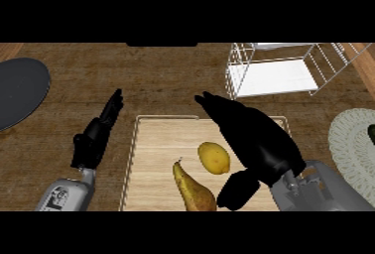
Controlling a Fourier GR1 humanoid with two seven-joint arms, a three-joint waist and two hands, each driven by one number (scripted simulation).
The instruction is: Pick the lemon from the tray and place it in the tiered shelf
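Observation:
A yellow lemon [214, 158] lies on the light wooden tray [157, 149], near its middle. My right hand [256, 141] hovers over the tray's right half, just right of the lemon, fingers straight and pointing up-left, thumb hanging down beside the fruit; it holds nothing. The white wire tiered shelf [282, 69] stands at the back right, its white floor bare. My left hand [99, 136] rests open left of the tray, fingers pointing away.
A brownish-yellow pear [192, 188] lies on the tray just below the lemon. A dark grey round plate [18, 89] sits at the left edge. A pale woven mat [355, 144] with a dark object on it shows at the right edge.

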